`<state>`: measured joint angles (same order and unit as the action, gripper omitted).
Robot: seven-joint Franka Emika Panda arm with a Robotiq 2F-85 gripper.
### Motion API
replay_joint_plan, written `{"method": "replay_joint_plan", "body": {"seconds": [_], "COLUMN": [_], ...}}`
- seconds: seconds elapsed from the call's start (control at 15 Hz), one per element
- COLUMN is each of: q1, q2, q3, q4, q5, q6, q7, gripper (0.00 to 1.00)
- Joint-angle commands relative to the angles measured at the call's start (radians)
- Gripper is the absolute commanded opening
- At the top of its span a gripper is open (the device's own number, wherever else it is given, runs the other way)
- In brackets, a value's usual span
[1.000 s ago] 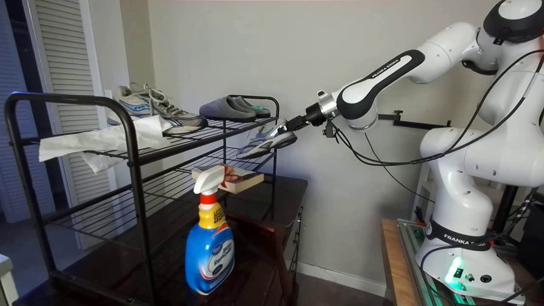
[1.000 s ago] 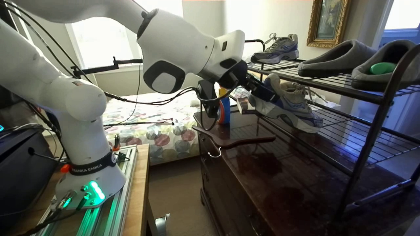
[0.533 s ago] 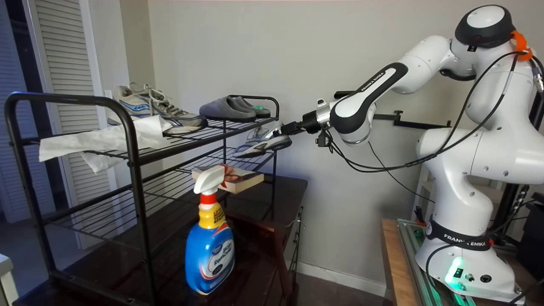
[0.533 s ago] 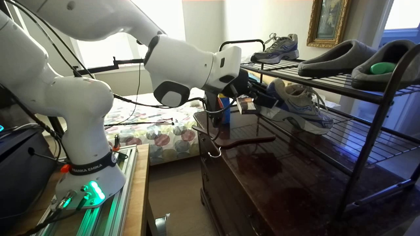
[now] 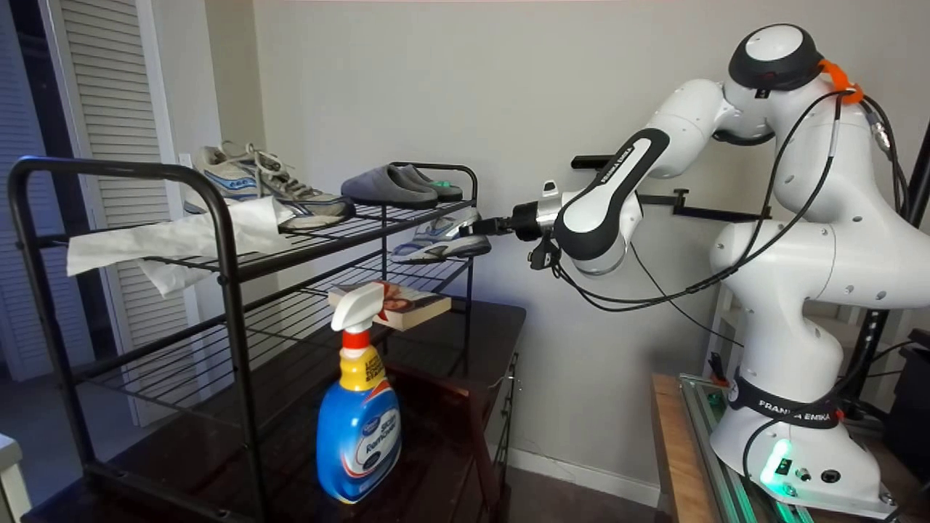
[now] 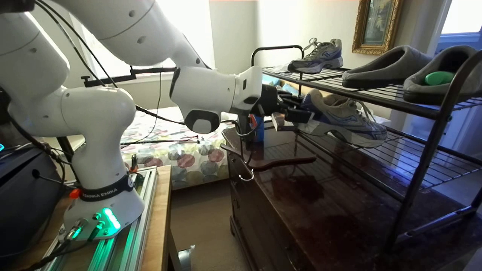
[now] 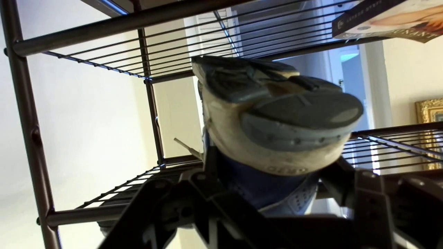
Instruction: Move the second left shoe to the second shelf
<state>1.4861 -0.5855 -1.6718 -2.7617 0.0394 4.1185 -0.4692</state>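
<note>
Near the centre of the wrist view, my pincer (image 7: 277, 169) is clamped around the heel of the grey and white shoe (image 7: 287, 133). Mid-frame in an exterior view, I hold that shoe between the top shelf (image 5: 312, 251) and the second shelf (image 5: 287, 319); whether its sole touches the lower one, I cannot tell.

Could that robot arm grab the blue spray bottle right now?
Probably not: its fingers grip the grey-and-white sneaker by the heel, so they'd likely have to let that go before taking the spray bottle.
</note>
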Motion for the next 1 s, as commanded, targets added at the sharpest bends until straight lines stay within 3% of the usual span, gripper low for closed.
{"method": "replay_joint_plan", "body": {"seconds": [0.0,0.07,0.13,0.33,0.4,0.53,0.93], "q1": [0.147,0.204,0.106,0.166,0.135,0.147,0.327], "q2": [-0.035,0.042,0.083,0.085,0.109,0.121,0.126], "q3": [-0.106,-0.179,-0.111,-0.163,-0.14,-0.145,-0.232], "q4": [0.0,-0.001,0.016,0.025,0.049,0.069,0.059], "q5": [-0.004,-0.051,-0.065,-0.061,-0.057,-0.035,0.092], "q6": [0.16,0.192,0.105,0.147,0.112,0.115,0.112], "q7": [-0.028,0.069,0.1,0.098,0.113,0.115,0.06], "gripper": [0.48,0.48,0.48,0.48,0.48,0.48,0.48]}}
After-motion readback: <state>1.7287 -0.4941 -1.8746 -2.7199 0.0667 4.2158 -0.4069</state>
